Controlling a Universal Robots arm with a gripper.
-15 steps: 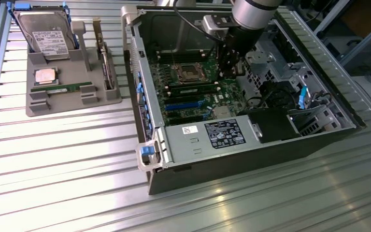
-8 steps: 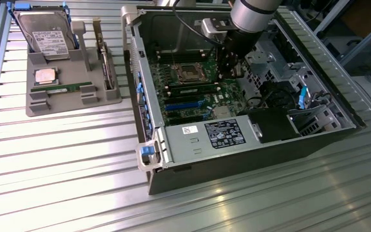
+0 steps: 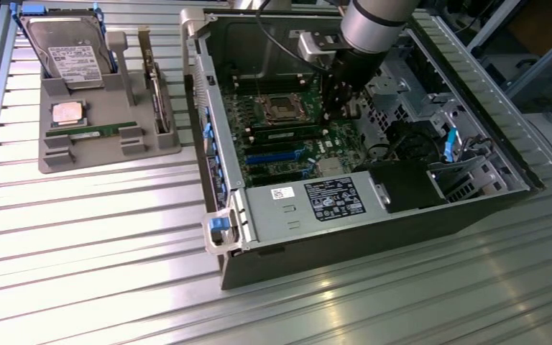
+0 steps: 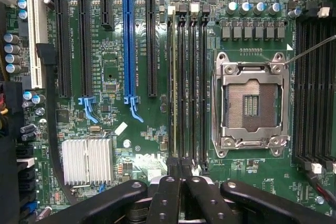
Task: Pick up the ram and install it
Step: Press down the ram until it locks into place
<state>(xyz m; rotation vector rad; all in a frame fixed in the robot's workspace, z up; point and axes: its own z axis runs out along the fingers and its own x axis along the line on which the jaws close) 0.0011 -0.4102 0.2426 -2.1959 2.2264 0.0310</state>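
The gripper [image 4: 181,176] hangs low inside the open computer case [image 3: 221,172], its 2 fingers pressed fully together with nothing visibly pinched between them, and their tips sit right at one end of the memory slots beside the CPU socket [image 4: 250,103]. That posture suits pushing down rather than carrying. The ram [image 4: 173,77] stands edge-on in the outermost of the 4 slots in that bank, the one farthest from the socket, and the other 3 look empty; whether it is fully seated and latched I cannot tell. In the exterior view the arm comes in from 12 o'clock and the slot bank lies at 6 o'clock of the socket, so the case lying on its side leaves the board facing up for a straight vertical reach. At 10 o'clock of the case a grey parts tray [image 3: 55,162] holds each part in its own cradle, ready to be gripped: 1 hard drive [image 3: 65,54], 1 square silver CPU chip [image 3: 68,113], 1 upright expansion card [image 3: 159,93] and 1 spare stick [image 3: 94,131] matching the ram.
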